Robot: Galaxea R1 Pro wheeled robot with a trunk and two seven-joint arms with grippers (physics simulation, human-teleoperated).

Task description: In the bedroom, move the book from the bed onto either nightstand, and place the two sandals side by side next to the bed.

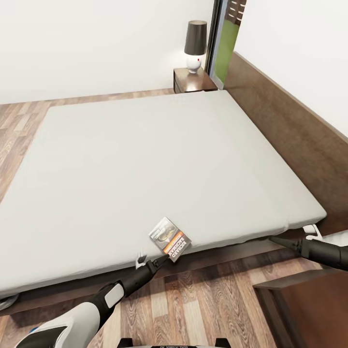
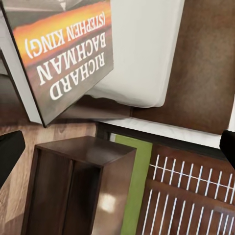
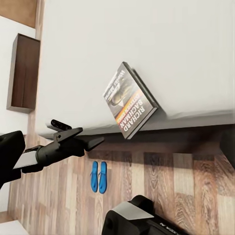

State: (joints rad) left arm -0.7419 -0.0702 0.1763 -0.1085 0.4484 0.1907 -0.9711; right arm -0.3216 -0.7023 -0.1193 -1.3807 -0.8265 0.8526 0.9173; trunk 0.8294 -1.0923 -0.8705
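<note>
The book (image 1: pixel 170 239) lies at the near edge of the bed (image 1: pixel 145 159), one corner hanging over the pale mattress; its orange band reads clearly in the left wrist view (image 2: pixel 63 49). My left gripper (image 1: pixel 151 261) is open just below that corner, with nothing between its fingers. My right gripper (image 1: pixel 295 236) is open near the bed's right corner by the headboard, holding nothing. The right wrist view shows the book (image 3: pixel 129 100), the left gripper (image 3: pixel 78 132) under it, and two blue sandals (image 3: pixel 98 177) lying side by side on the floor beside the bed.
A nightstand (image 1: pixel 193 79) with a dark-shaded lamp (image 1: pixel 195 43) stands at the far side of the headboard. A second nightstand (image 1: pixel 299 299) is close at my right, also seen from the left wrist (image 2: pixel 83 191). A dark cabinet (image 3: pixel 22 73) stands against the wall.
</note>
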